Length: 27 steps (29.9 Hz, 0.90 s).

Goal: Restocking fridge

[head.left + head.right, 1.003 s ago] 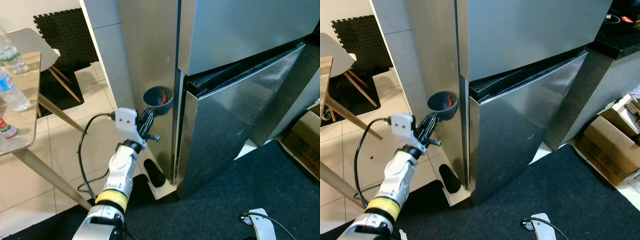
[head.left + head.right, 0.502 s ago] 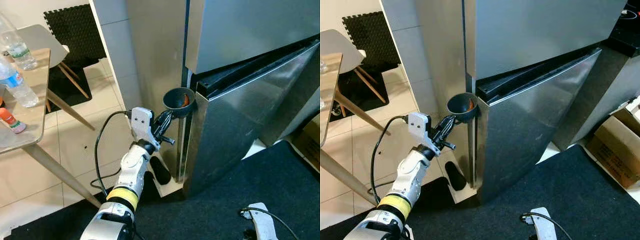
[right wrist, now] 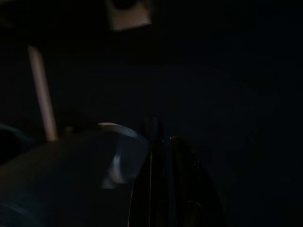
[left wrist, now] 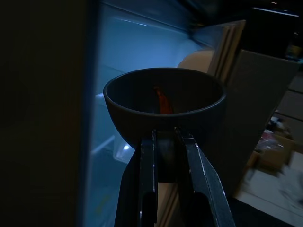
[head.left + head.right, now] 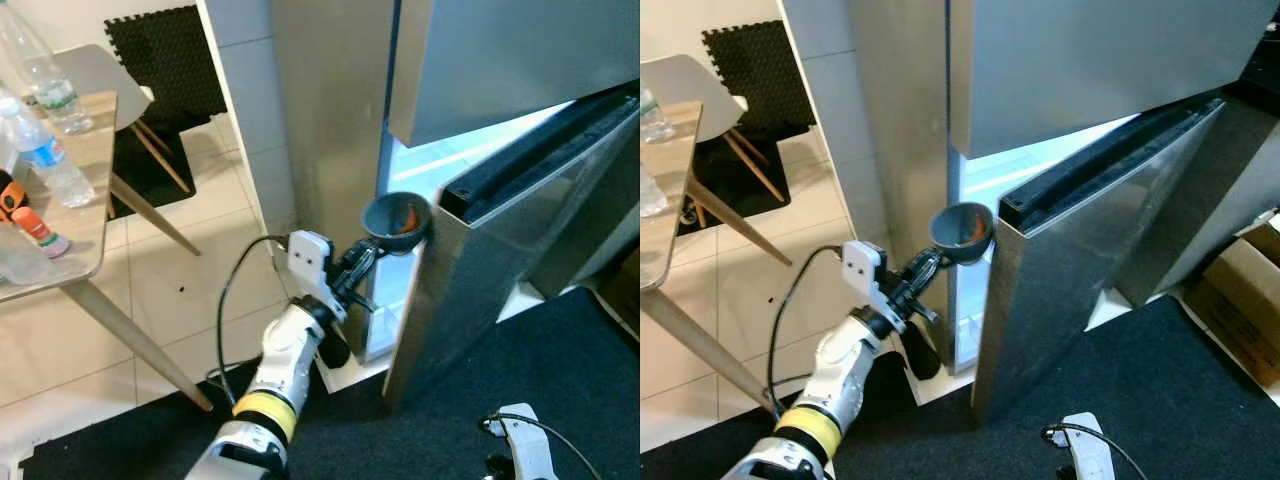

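Note:
My left gripper (image 5: 374, 252) is shut on the base of a grey bowl (image 5: 397, 216) with a red-orange item (image 4: 162, 101) lying inside. The bowl hangs at the gap of the steel fridge, right beside the top corner of its lower door (image 5: 505, 265), which stands ajar. The lit white interior (image 5: 425, 163) shows behind the bowl. The upper door (image 5: 500, 55) is closed. In the left wrist view both fingers (image 4: 147, 156) pinch the bowl's underside. My right arm hangs low, its wrist (image 5: 522, 452) over the dark rug, and its gripper (image 3: 162, 142) looks shut in the dark.
A wooden table (image 5: 70, 235) stands at the left with water bottles (image 5: 42, 152) and small items on it. A white chair (image 5: 105, 82) and a black foam mat (image 5: 165, 50) lie behind it. A cardboard box (image 5: 1252, 345) sits at the right.
The lower fridge door has swung further open and the lit interior now shows. My left gripper has carried the bowl along at the door's corner. The camera has shifted too.

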Tool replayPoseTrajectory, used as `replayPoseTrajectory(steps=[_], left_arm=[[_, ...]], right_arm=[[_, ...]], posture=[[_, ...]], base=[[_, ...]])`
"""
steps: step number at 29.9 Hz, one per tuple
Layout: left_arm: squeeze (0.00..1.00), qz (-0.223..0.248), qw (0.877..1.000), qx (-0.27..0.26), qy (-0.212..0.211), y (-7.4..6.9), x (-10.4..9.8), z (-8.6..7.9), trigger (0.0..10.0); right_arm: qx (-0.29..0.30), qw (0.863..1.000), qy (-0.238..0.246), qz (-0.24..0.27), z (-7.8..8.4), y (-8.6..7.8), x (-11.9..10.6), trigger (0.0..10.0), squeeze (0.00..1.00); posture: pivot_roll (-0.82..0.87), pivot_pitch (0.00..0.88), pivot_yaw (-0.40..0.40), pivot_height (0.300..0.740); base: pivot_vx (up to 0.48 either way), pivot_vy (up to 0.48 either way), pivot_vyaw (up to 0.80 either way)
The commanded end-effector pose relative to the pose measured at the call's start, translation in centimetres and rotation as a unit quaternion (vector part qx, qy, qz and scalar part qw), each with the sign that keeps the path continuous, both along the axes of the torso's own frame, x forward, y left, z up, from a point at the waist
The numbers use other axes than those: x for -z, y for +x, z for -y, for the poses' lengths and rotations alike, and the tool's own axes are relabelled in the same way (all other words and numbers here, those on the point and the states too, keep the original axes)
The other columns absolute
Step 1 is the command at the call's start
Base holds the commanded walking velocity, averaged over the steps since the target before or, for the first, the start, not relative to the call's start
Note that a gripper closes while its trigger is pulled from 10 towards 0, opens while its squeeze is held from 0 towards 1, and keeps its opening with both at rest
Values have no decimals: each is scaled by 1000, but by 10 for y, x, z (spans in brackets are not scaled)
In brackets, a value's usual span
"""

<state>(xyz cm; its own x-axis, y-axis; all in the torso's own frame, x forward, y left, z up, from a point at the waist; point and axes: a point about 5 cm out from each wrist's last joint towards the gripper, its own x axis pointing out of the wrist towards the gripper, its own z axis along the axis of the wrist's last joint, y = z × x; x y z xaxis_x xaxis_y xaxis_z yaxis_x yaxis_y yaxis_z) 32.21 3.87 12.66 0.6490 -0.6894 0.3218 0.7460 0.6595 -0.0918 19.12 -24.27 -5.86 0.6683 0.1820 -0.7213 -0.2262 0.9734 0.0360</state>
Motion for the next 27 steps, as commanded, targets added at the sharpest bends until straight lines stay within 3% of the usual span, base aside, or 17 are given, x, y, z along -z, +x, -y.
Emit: replayPoseTrajectory(steps=[1, 8, 13, 17, 24, 26, 27], left_arm=[[0, 7, 999, 50, 7, -10, 0, 22, 10000], [0, 4, 993, 118, -6, -29, 2, 50, 10000], [0, 6, 992, 129, -7, -34, 2, 55, 10000], [0, 5, 993, 115, -2, -32, 5, 47, 10000], [0, 3, 997, 83, 3, -24, 6, 32, 10000], [0, 3, 999, 50, 6, -17, 6, 17, 10000], [0, 3, 999, 50, 6, -17, 6, 17, 10000]], right_arm=[[-3, 1000, 25, -4, -4, -7, 3, 10000, 0], [-83, 992, 84, -33, -22, -17, 8, 10000, 0], [-119, 984, 119, -52, -26, -23, 9, 10000, 0], [-108, 983, 142, -32, -25, -16, 4, 10000, 0], [-85, 987, 137, -12, -24, -8, 1, 10000, 0], [-66, 989, 133, 1, -22, -3, -1, 10000, 0], [-66, 989, 133, 1, -22, -3, -1, 10000, 0]], posture=[[-110, 133, 70, 740], [-118, 121, 76, 740], [-120, 116, 76, 740], [-123, 106, 75, 740], [-122, 103, 74, 740], [-116, 97, 72, 740], [-116, 97, 72, 740]], base=[[0, 0, 0], [0, 0, 0], [0, 0, 0], [0, 0, 0], [0, 0, 0], [0, 0, 0], [0, 0, 0]])
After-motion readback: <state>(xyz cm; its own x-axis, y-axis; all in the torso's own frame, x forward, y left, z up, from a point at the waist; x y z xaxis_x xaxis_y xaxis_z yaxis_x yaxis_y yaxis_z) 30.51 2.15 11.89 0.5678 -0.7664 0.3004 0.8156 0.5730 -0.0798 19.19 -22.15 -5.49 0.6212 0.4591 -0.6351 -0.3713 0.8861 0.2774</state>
